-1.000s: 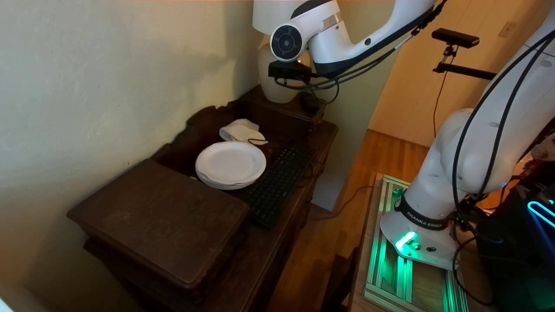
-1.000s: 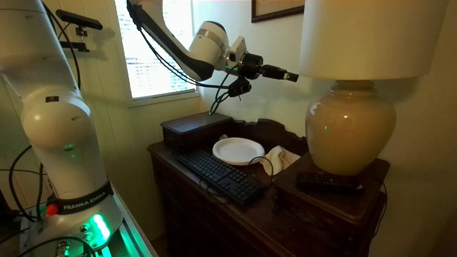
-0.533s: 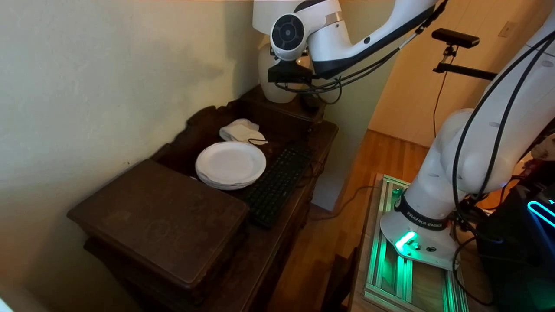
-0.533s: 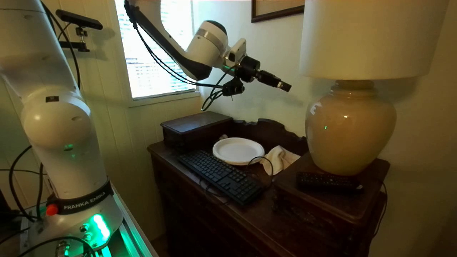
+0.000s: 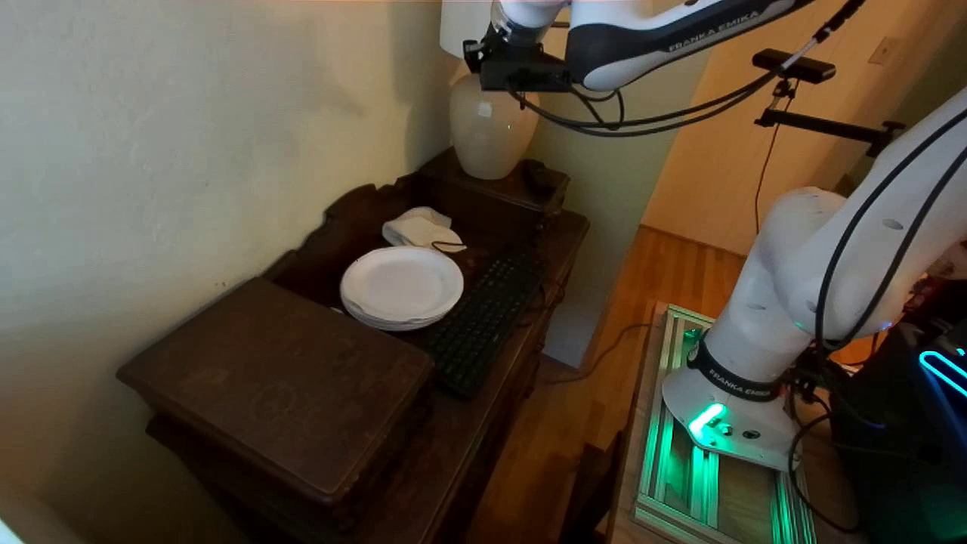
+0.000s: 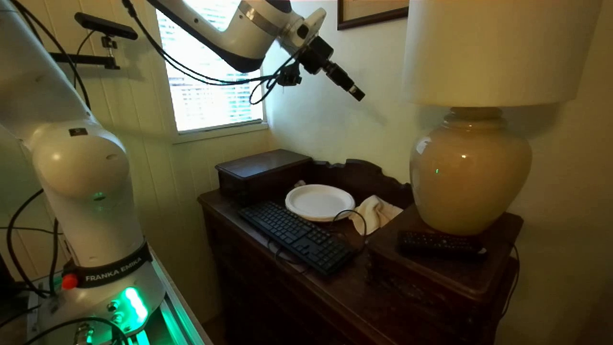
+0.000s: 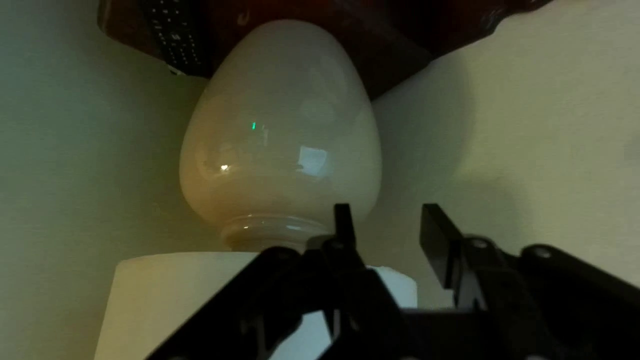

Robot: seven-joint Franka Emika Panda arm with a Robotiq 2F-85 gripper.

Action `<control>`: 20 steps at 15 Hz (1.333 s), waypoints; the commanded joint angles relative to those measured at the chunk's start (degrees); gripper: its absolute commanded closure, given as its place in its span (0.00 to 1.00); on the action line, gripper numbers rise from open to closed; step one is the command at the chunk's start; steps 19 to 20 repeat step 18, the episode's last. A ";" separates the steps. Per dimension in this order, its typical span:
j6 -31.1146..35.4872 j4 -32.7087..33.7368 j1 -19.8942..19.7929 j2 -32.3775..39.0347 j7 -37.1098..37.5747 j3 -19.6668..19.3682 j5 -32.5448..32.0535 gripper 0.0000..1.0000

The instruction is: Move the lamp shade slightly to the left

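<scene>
The gripper [image 7: 385,217] pointed downward at a slant, its fingers spread, apart from the lamp shade [image 6: 493,52]. The arm [image 6: 242,40] extended high over the dresser [image 6: 297,306]. The shade topped a round lamp base [image 6: 471,177], which stood on the dresser's raised end [image 6: 445,273] beside a remote [image 6: 438,244]. Stacked plates [image 6: 320,202] lay near a keyboard [image 6: 297,235] and a cloth [image 6: 376,213]. A window [image 6: 206,108] shone behind the arm.

Plates [image 6: 320,202], keyboard [image 6: 298,235], cloth [image 6: 375,214] on dresser [image 6: 357,293].
</scene>
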 commanded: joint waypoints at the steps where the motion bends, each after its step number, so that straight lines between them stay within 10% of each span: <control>1: -5.70 0.63 13.83 -6.72 -15.68 -10.12 12.28 0.29; 5: -19.42 9.05 26.37 -11.37 -32.35 -17.76 23.99 0.02; 12: -31.68 15.60 31.26 -14.88 -55.03 -24.53 38.34 0.00; 15: -31.63 10.98 31.82 -17.10 -62.30 -28.52 41.04 0.00; 16: -28.60 13.80 18.97 -9.17 -64.29 -19.35 46.29 0.00; 20: -28.55 11.90 19.38 -9.39 -67.26 -21.29 47.17 0.00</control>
